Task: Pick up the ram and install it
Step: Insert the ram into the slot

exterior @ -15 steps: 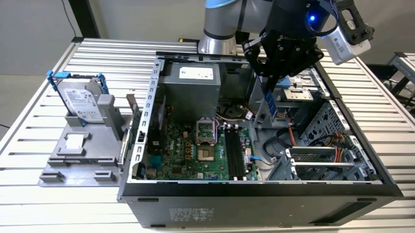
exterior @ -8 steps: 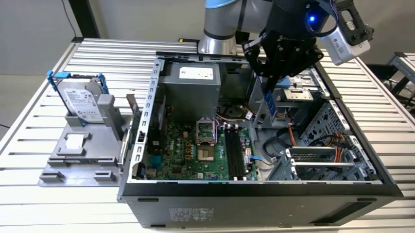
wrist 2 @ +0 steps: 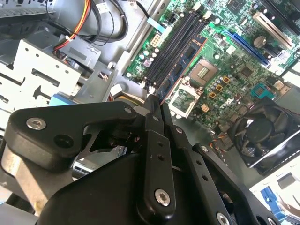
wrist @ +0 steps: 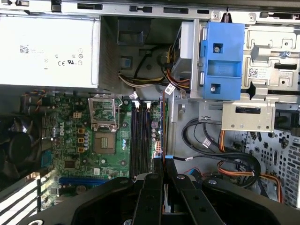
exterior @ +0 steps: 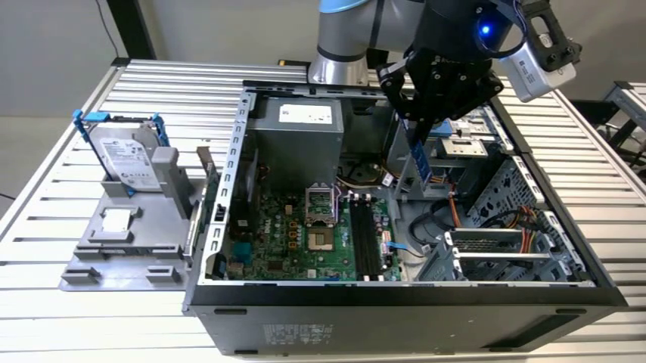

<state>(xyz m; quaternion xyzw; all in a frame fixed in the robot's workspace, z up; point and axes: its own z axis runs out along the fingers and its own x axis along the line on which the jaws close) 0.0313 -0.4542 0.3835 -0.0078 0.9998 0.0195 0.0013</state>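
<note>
In the exterior view, the hard drive (exterior: 126, 159) stands at nine o'clock of the open computer case (exterior: 404, 314). At one o'clock of the black slots (exterior: 365, 240), the gripper (exterior: 417, 125) is clenched on the ram (exterior: 422, 160), held on end

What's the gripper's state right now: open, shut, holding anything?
Gripper: shut on the ram, which hangs on end from it above the open computer case.

Arm (exterior: 349, 38) overhead; tool (exterior: 420, 125) downward, fingers (wrist: 151, 197) pinched.
</note>
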